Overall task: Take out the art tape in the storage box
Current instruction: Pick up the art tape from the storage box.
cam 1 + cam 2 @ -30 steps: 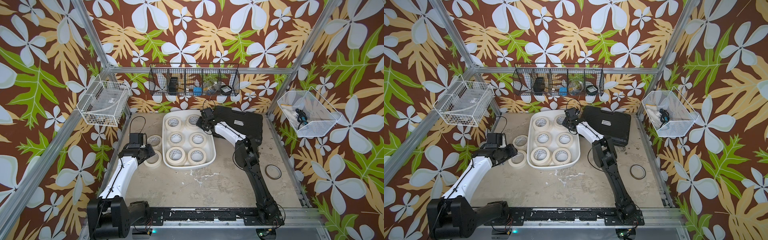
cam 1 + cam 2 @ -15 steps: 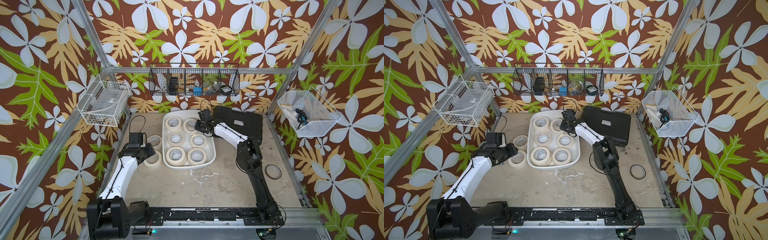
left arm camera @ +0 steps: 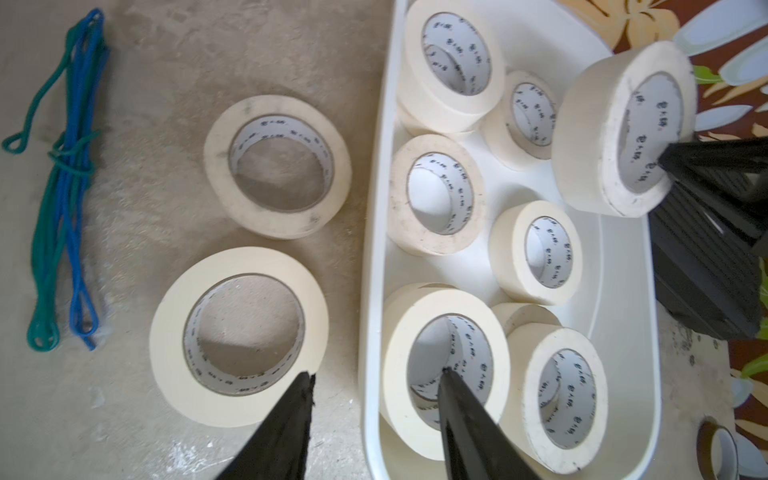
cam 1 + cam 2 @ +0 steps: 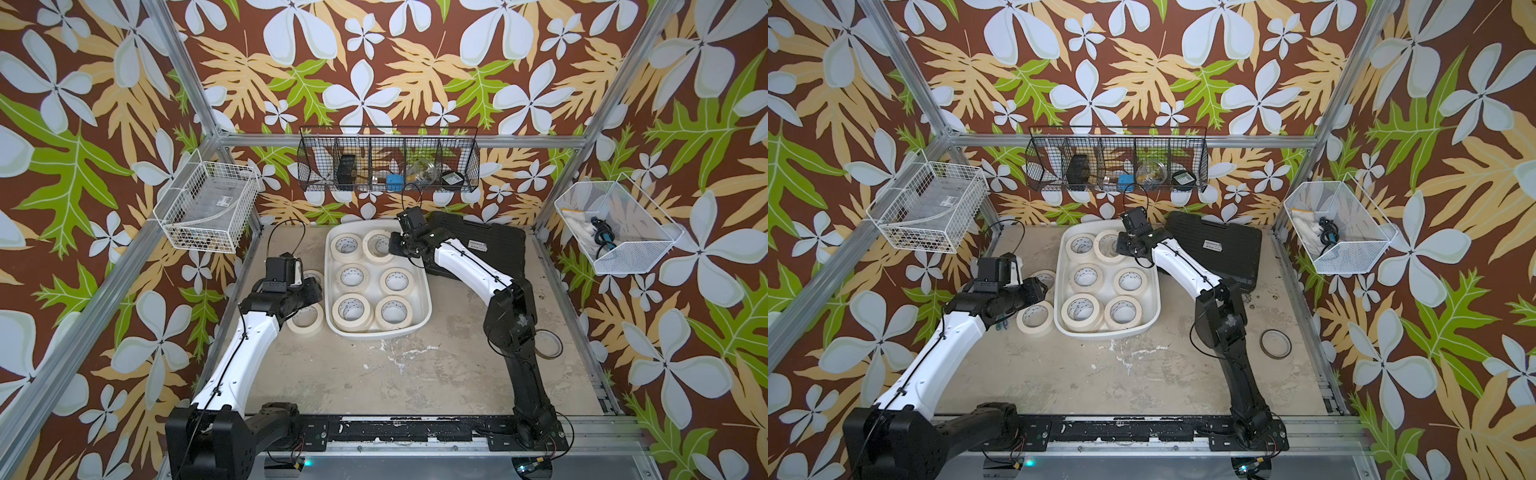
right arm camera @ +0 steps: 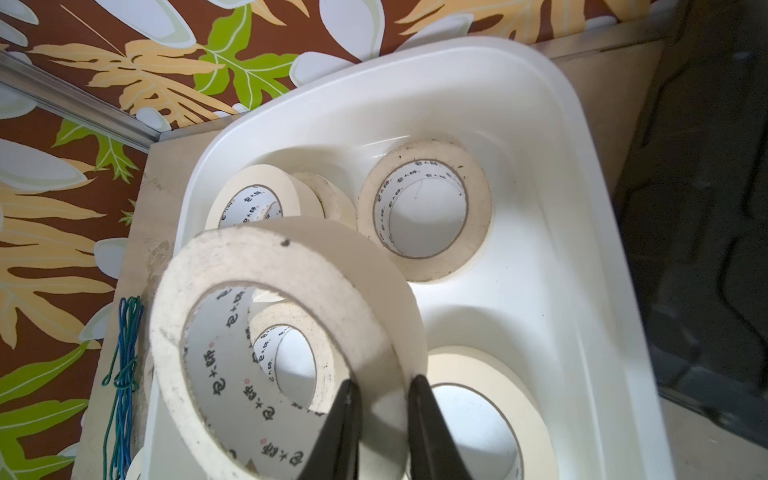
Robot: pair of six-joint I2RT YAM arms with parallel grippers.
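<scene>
**Step in hand: lifting one roll out of the box.**

1. State of the tools. The right gripper is clamped on the wall of the held roll, with one finger inside the core and one outside. The left gripper hangs with its jaws parted and empty, over the lower-left rim of the storage box.
2. Location. In both top views the held roll of art tape is tilted, near frame centre, at the upper end of the box. Other rolls lie flat inside. Two freed rolls lie on the table, just left of the box.
3. Procedure. Raise the roll until its low edge appears clear of the rim before moving sideways. The one-wall pinch probably lets the roll swing, so move slowly.
4. Avoid the black case right of the box.
5. Lower the roll flat onto bare table, then release.
</scene>
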